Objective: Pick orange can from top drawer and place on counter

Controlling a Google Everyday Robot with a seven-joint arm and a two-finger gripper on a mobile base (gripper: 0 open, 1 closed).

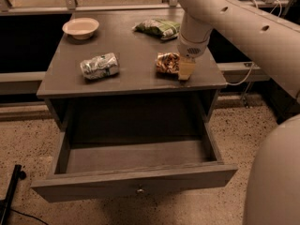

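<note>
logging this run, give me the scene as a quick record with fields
orange can: lying on the counter, near the right front corner
hand: low over the counter, at the orange can's right side
top drawer: pulled open, nothing visible inside
silver-and-green can: on its side, left of the orange can
bowl: back left of the counter
green bag: back of the counter, behind the orange can
</note>
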